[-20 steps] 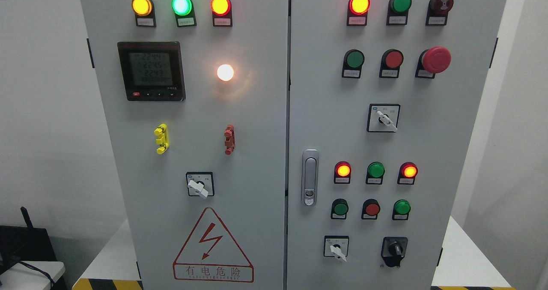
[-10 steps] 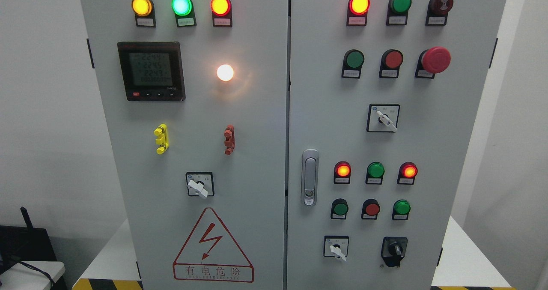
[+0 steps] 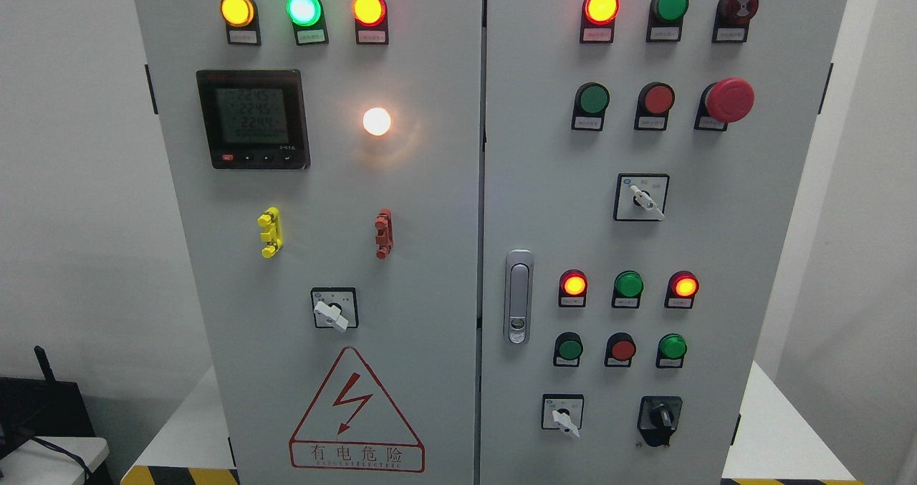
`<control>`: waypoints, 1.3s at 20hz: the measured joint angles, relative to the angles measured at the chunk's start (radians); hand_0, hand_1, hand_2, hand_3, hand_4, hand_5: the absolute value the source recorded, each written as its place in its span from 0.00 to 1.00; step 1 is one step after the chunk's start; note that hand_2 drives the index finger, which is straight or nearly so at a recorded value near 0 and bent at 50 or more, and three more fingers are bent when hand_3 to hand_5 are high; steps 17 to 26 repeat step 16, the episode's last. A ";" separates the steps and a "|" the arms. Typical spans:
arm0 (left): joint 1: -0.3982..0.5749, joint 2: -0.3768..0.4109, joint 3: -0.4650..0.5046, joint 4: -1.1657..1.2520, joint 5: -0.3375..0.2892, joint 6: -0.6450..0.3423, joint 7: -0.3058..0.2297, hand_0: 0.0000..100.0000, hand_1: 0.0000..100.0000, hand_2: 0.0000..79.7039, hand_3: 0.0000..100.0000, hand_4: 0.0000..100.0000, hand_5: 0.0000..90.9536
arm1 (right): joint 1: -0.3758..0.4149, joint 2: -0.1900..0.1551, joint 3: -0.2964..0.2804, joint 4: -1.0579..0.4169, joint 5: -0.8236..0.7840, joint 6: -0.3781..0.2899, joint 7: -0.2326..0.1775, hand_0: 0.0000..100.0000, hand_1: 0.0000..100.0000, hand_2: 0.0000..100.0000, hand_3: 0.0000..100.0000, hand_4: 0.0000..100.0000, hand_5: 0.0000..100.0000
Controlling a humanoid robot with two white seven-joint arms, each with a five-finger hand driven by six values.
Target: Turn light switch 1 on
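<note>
A grey two-door electrical cabinet [image 3: 430, 205] fills the head view. On its left door a white rotary selector switch [image 3: 333, 313] points down to the right, below a glowing white lamp [image 3: 377, 121]. Two more white rotary switches sit on the right door, one in the middle [image 3: 644, 200] and one low down [image 3: 564, 418], next to a black knob switch [image 3: 660, 418]. I cannot tell which of them is light switch 1. Neither of my hands nor arms shows in the view.
Yellow [image 3: 237, 9], green [image 3: 304, 8] and red [image 3: 369, 8] pilot lamps glow on the left door above a digital meter [image 3: 253, 118]. The right door carries rows of buttons, a red mushroom stop button [image 3: 729, 99] and a door latch [image 3: 519, 296]. A white table edge [image 3: 777, 428] flanks the cabinet.
Only the digits on the meter have flickered. Nothing else has moved.
</note>
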 measured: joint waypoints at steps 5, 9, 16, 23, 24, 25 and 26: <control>-0.016 -0.010 -0.038 0.026 -0.011 0.003 -0.010 0.40 0.00 0.00 0.00 0.03 0.00 | 0.000 0.000 0.000 0.000 0.000 0.000 0.002 0.12 0.39 0.00 0.00 0.00 0.00; -0.023 -0.018 -0.056 0.041 -0.005 0.004 -0.018 0.40 0.00 0.00 0.00 0.04 0.00 | 0.000 0.000 0.000 0.000 0.000 0.000 0.002 0.12 0.39 0.00 0.00 0.00 0.00; -0.032 -0.029 -0.076 0.055 0.028 0.004 -0.032 0.40 0.00 0.00 0.00 0.05 0.00 | 0.000 0.000 0.000 0.000 0.000 0.000 0.000 0.12 0.39 0.00 0.00 0.00 0.00; -0.032 -0.029 -0.076 0.055 0.028 0.004 -0.032 0.40 0.00 0.00 0.00 0.05 0.00 | 0.000 0.000 0.000 0.000 0.000 0.000 0.000 0.12 0.39 0.00 0.00 0.00 0.00; -0.032 -0.029 -0.076 0.055 0.028 0.004 -0.032 0.40 0.00 0.00 0.00 0.05 0.00 | 0.000 0.000 0.000 0.000 0.000 0.000 0.000 0.12 0.39 0.00 0.00 0.00 0.00; -0.032 -0.029 -0.076 0.055 0.028 0.004 -0.032 0.40 0.00 0.00 0.00 0.05 0.00 | 0.000 0.000 0.000 0.000 0.000 0.000 0.000 0.12 0.39 0.00 0.00 0.00 0.00; -0.032 -0.029 -0.076 0.055 0.028 0.004 -0.032 0.40 0.00 0.00 0.00 0.05 0.00 | 0.000 0.000 0.000 0.000 0.000 0.000 0.000 0.12 0.39 0.00 0.00 0.00 0.00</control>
